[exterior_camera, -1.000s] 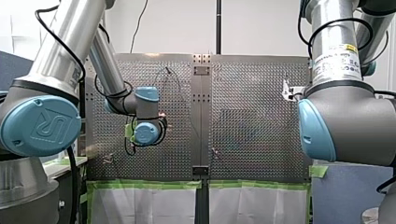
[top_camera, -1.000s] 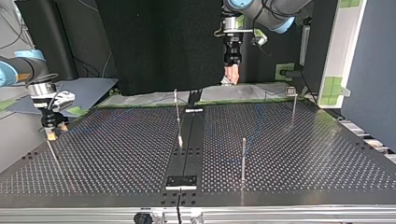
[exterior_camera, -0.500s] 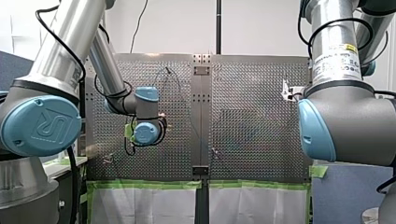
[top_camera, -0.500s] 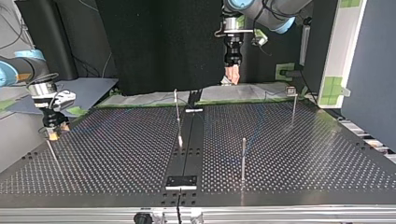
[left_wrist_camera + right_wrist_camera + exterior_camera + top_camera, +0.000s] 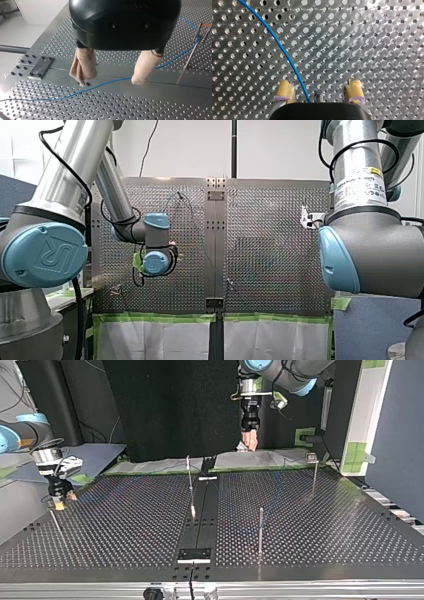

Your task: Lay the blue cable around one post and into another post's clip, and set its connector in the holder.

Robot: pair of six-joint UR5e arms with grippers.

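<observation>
My left gripper (image 5: 110,81) is black, with beige cloth-wrapped pads (image 5: 85,65) spread wide apart and nothing held between them. In the top view it hangs high over the far edge of the table (image 5: 325,525), near the middle seam. From its wrist camera the blue cable (image 5: 100,85) lies flat on the perforated surface below it. It crosses the smooth centre strip under the gap between the pads and runs on to a thin post (image 5: 191,53) ahead and to one side, where it climbs the post. A small screwed plate (image 5: 40,67) sits on the strip beside the gripper

My right gripper (image 5: 320,82) is low over the table at the top view's left, just above another thin post (image 5: 55,522). Its yellow pads (image 5: 285,91) are spread. The cable passes between them, nearer one pad, touching neither as far as I can tell, and disappears under the gripper's body. A small metal tip (image 5: 319,96) shows just beside the cable there. Ahead of this gripper the cable curves away across the holes

Three more posts stand upright in the top view, one on the centre strip (image 5: 189,480) and two at its right (image 5: 260,530) (image 5: 314,472)
</observation>
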